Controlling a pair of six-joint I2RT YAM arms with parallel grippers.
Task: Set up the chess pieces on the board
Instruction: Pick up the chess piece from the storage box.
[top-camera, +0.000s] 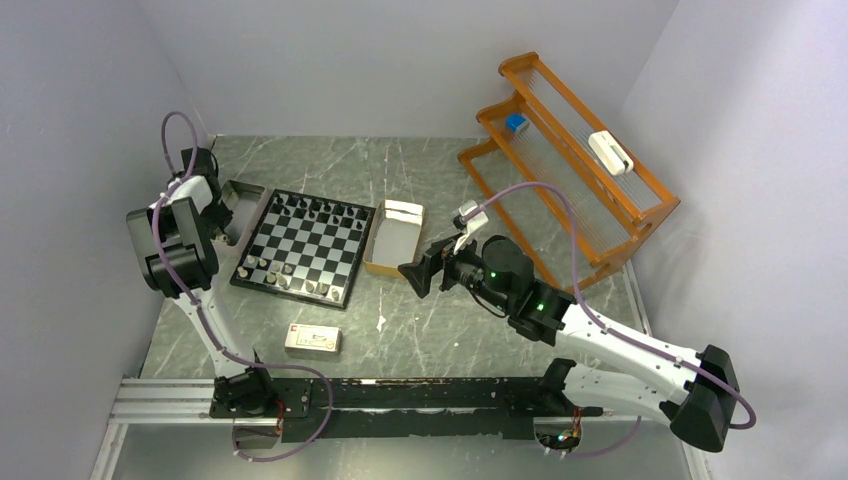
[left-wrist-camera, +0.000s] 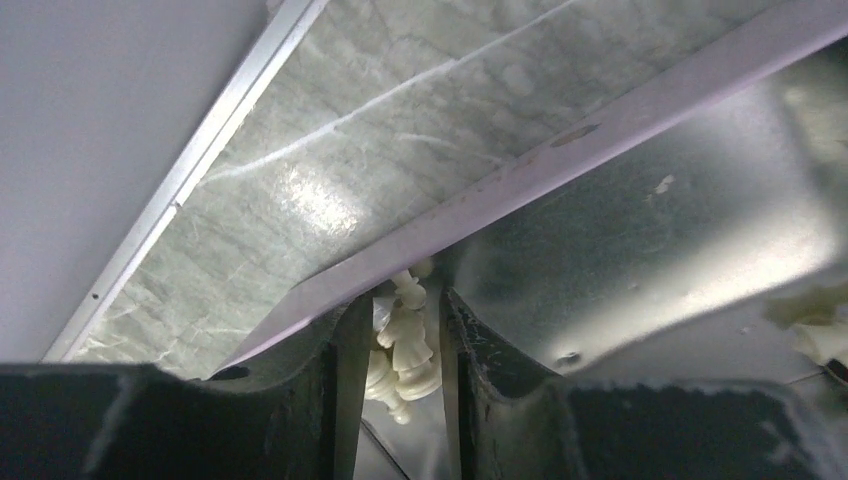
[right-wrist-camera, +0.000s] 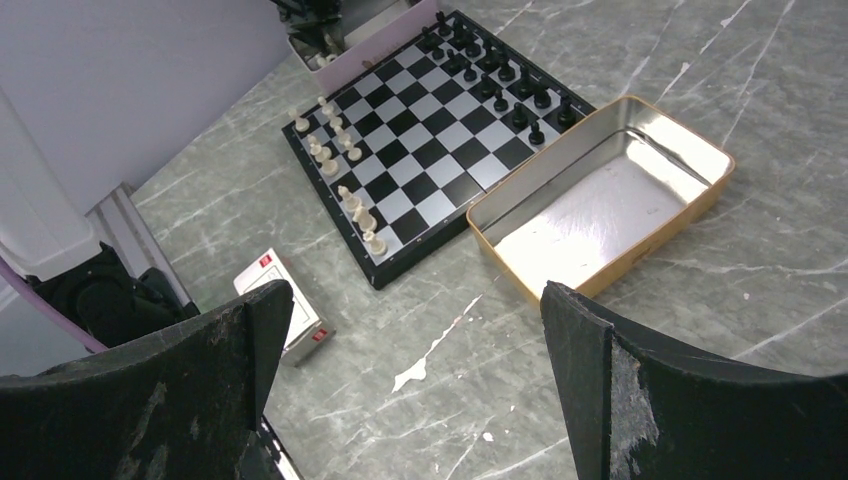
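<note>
Straddling a small clump of pale chess pieces inside the metal tray, the left jaws are closing, only slightly apart; whether they grip, I cannot tell. The right jaws gape empty above the bench. On the one board, black looks nearly complete, perhaps sixteen. Pale shows roughly eleven, so several are still to place. One tan tin lies empty.

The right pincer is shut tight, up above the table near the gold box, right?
Not quite. The right pincer is wide open, not shut: the right wrist view shows a big gap between its fingers. It is above the table near the gold box.
</note>
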